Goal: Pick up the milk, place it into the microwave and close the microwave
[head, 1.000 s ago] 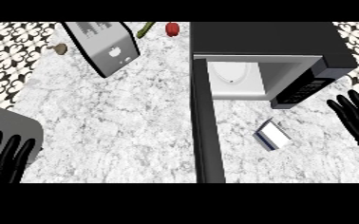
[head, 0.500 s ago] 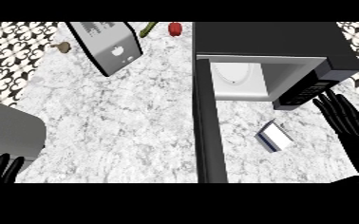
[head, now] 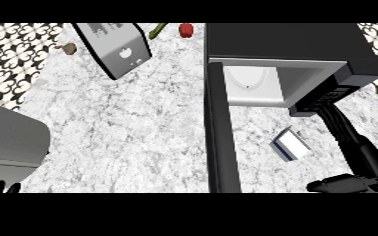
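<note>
The milk (head: 291,145), a small white and blue carton, lies on the marble counter just in front of the open microwave (head: 284,45). The microwave's white inside (head: 253,84) shows, and its black door (head: 222,140) swings out toward me, left of the milk. My right hand (head: 353,147) is open a little to the right of the carton, its straight fingers pointing up to the microwave's control panel and its thumb (head: 334,184) low, apart from the milk. Only fingertips of my left hand (head: 8,185) show at the lower left edge.
A silver toaster (head: 114,50) stands tilted at the back left. To its right lie a red pepper (head: 186,29) and a green vegetable (head: 156,30), and to its left a small brown item (head: 69,48). A grey appliance (head: 18,141) sits at the left edge.
My right hand has come in from the right edge toward the milk, its fingers stretching farther forward. My left hand has sunk toward the lower edge until only its tips show.
</note>
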Robot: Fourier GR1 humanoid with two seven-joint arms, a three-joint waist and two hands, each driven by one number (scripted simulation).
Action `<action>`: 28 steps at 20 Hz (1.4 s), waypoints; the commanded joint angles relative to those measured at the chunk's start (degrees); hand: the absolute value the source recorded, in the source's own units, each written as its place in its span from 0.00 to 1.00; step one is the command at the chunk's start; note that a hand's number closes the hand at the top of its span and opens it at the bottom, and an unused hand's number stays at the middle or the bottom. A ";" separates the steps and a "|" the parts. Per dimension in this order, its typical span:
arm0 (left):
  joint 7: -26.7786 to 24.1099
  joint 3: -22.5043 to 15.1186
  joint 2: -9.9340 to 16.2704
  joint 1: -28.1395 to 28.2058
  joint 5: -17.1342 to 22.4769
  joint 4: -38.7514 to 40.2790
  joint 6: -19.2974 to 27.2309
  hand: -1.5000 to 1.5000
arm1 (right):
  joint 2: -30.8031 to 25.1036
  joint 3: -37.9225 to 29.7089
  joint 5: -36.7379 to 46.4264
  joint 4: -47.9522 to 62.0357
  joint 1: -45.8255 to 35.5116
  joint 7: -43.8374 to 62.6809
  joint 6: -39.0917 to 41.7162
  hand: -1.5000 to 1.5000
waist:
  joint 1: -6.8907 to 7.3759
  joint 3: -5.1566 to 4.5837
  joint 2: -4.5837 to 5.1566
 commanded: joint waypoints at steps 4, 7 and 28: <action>-0.95 3.73 1.07 5.26 10.70 -7.97 -3.65 0.00 | -1.33 0.90 7.66 17.60 -3.66 -14.03 -2.59 0.00 | 0.37 0.07 0.11; -3.14 3.93 0.06 5.05 9.16 -5.69 -4.67 0.00 | -2.94 1.10 10.24 23.33 -6.67 -17.42 -4.61 0.00 | -0.22 0.01 0.10; -7.74 2.97 -1.72 11.33 8.65 -4.77 -9.63 0.00 | -1.91 2.14 12.97 55.12 -21.03 -34.59 -6.88 1.00 | 0.51 0.27 0.65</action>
